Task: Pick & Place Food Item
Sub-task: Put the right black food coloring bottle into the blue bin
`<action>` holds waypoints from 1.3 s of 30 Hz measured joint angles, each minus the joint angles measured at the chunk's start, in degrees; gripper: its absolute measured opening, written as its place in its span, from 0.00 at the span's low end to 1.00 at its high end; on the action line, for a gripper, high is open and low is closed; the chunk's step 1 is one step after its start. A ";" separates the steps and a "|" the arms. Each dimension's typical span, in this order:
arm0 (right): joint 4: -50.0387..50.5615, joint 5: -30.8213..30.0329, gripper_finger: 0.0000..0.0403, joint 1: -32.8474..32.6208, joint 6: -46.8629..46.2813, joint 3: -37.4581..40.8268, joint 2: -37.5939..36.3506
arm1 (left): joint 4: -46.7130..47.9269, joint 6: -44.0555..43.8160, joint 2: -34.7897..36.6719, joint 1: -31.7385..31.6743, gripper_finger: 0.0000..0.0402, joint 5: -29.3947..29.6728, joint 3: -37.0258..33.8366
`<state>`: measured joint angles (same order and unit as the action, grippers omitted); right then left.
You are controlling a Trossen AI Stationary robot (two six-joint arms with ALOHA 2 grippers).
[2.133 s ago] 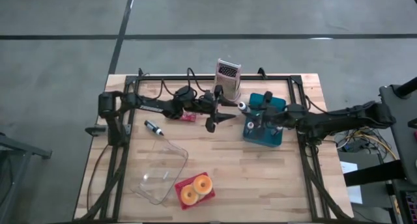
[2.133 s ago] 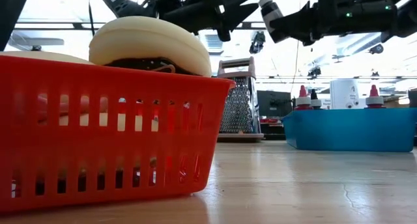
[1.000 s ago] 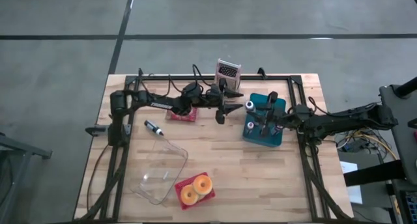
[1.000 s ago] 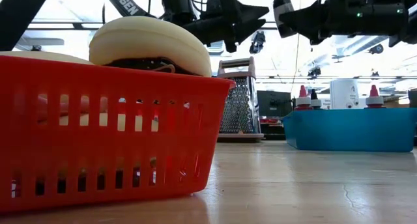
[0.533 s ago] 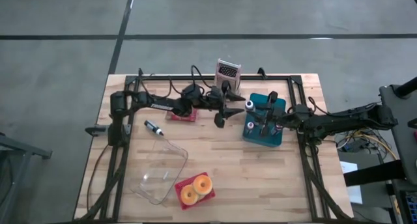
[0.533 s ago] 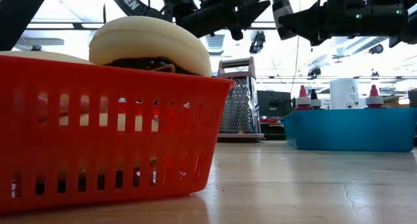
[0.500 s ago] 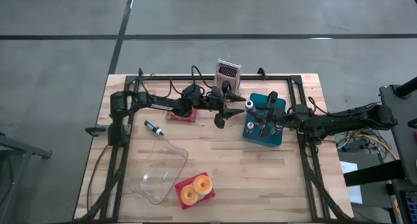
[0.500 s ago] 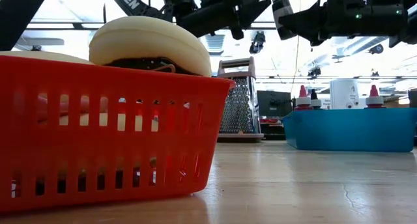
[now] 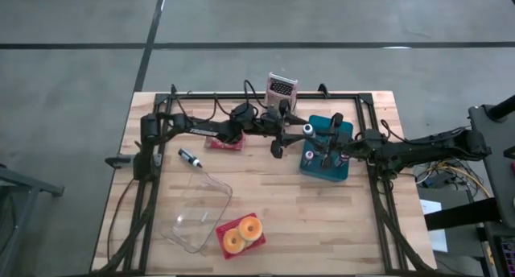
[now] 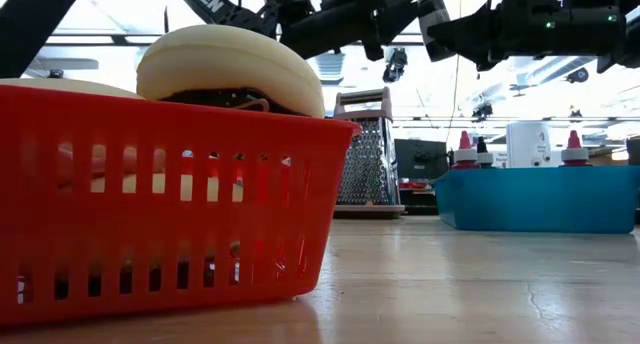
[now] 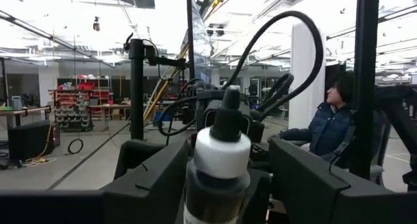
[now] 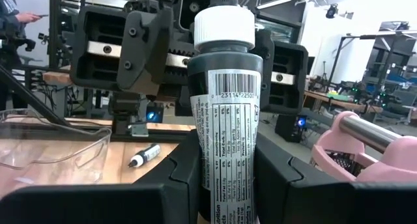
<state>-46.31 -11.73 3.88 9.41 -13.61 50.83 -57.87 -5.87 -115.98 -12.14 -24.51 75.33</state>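
dark sauce bottle [image 12: 223, 120] between right gripper [image 12: 221, 178] fingers, left gripper [image 9: 279, 140] facing

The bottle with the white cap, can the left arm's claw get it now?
Probably yes. The right claw holds the bottle upright, and the left claw is open with a finger on each side of it. Nothing seems to sit between them.

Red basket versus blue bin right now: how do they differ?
The red basket has slotted walls; the blue bin has solid ones. The red basket holds two round buns; the blue bin holds bottles. The red basket sits near the front, the blue bin farther back and right. Both are open-topped.
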 joint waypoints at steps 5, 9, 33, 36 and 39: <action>0.01 0.00 0.21 0.02 0.00 0.00 0.00 | 0.08 0.64 -0.11 0.00 0.54 0.01 0.55; -0.02 0.02 0.21 0.02 0.00 0.00 0.00 | 0.35 1.11 -0.11 0.07 0.54 -0.04 0.61; 0.03 0.18 0.21 0.00 0.00 0.02 0.00 | 6.86 4.91 -0.11 0.81 0.44 0.37 3.78; 0.01 0.24 0.21 -0.02 -0.08 0.04 0.00 | 6.90 5.93 -0.11 0.87 0.35 0.48 3.78; -0.04 0.17 0.21 0.00 -0.14 0.07 0.00 | 7.19 7.36 -0.09 0.92 0.28 0.48 3.78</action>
<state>-46.35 -11.55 3.88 9.27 -13.54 50.83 -50.68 1.50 -116.07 -11.22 -24.03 79.11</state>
